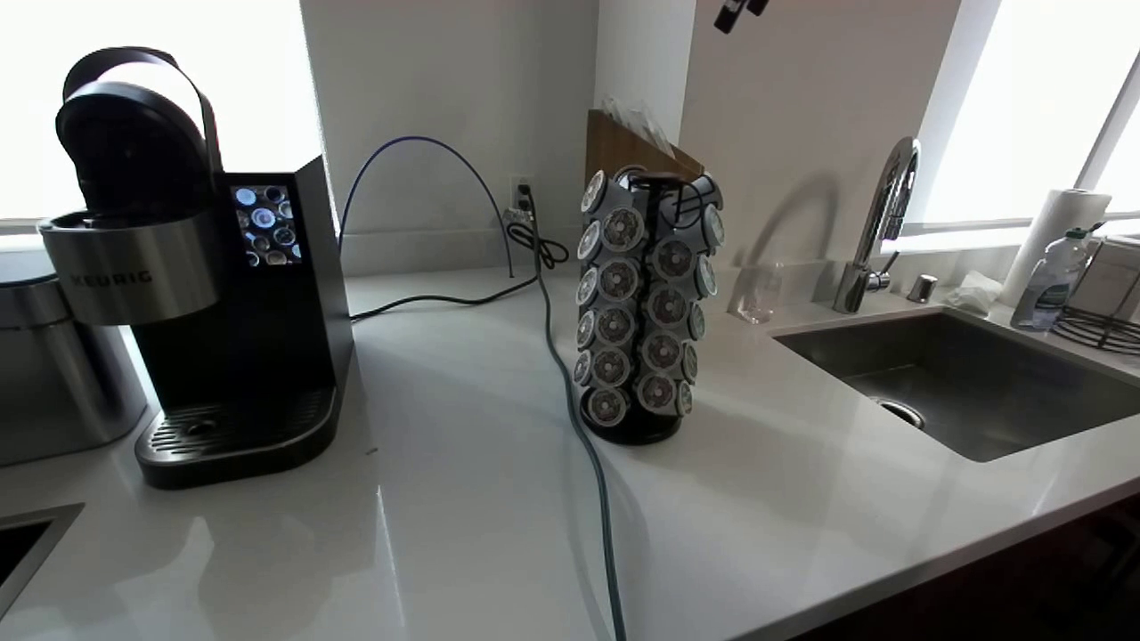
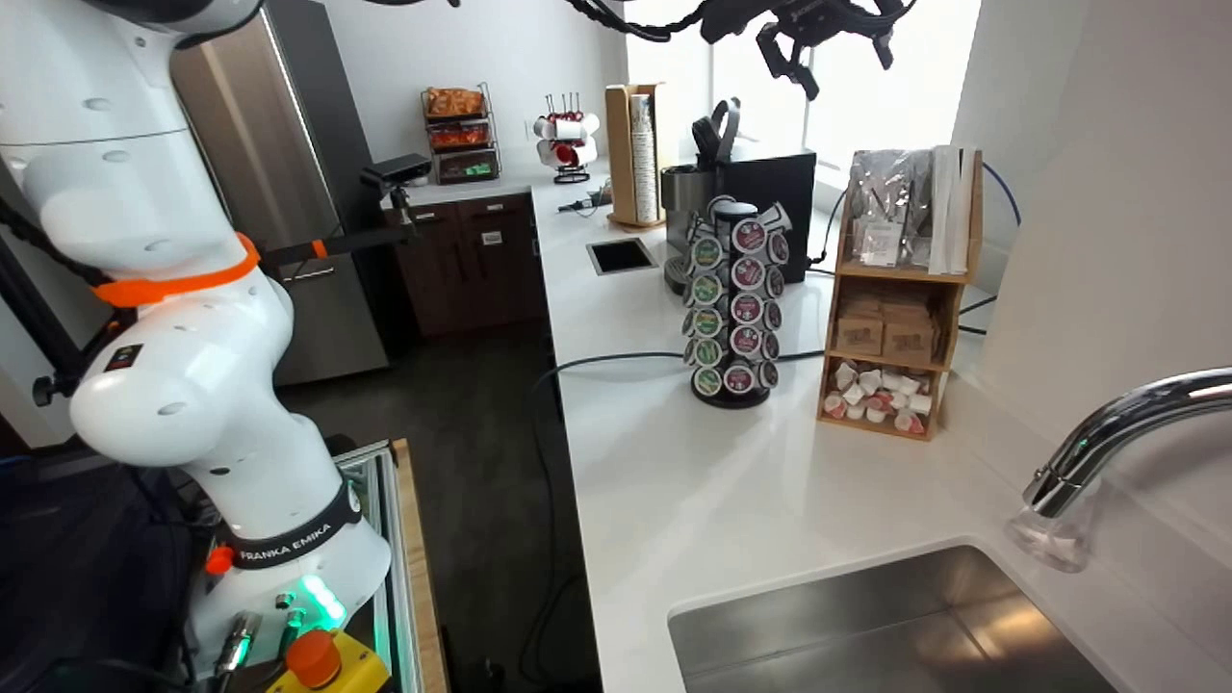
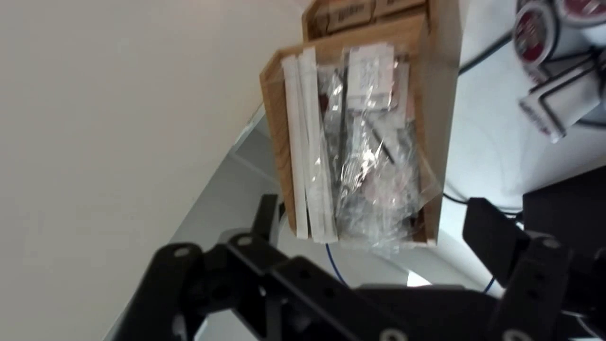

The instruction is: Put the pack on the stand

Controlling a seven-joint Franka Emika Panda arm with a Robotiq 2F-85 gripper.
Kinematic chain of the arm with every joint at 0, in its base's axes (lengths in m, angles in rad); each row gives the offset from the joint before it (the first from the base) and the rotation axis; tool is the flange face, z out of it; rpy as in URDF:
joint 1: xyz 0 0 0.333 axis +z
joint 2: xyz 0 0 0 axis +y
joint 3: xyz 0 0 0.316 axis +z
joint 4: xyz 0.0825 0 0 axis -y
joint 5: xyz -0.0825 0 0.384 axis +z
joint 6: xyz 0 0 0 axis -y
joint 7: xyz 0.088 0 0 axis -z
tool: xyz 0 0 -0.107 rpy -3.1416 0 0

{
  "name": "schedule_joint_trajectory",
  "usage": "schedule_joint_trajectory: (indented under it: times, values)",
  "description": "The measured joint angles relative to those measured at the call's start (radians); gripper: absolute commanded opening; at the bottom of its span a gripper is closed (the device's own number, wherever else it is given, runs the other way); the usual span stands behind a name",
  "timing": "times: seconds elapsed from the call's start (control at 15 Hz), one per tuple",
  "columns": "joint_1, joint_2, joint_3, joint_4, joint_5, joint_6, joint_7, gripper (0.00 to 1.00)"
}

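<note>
The black pod stand [image 1: 646,425] is a tall round rack on the counter, loaded with coffee pods. It also shows in an exterior view [image 2: 736,210], and some pods [image 3: 535,35] are at the upper right of the wrist view. A wooden organizer [image 2: 885,273] beside it holds clear plastic packs [image 2: 881,207] in its top compartment. In the wrist view these packs [image 3: 378,175] lie between the fingers. I cannot tell which item is the task's pack. My gripper [image 3: 377,225] is open and empty, high above the organizer; it also shows in an exterior view [image 2: 847,75].
White paper sleeves [image 3: 310,147] stand beside the plastic packs. Lower compartments hold small brown boxes [image 2: 883,332] and creamer cups [image 2: 878,395]. A coffee machine [image 1: 258,338] with raised lid, a cable [image 1: 588,445], a faucet [image 1: 877,214] and a sink [image 1: 944,383] are nearby.
</note>
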Motion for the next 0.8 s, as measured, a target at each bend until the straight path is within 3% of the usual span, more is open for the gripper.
schedule_joint_trajectory:
  times: [0.4,0.6,0.8]
  values:
    - [0.039,-0.243,-0.089,-0.263,0.046,-0.319,0.035,1.00]
    - [0.054,-0.301,-0.146,-0.433,0.140,-0.329,0.020,1.00]
    - [0.058,-0.307,-0.159,-0.477,0.153,-0.327,0.016,1.00]
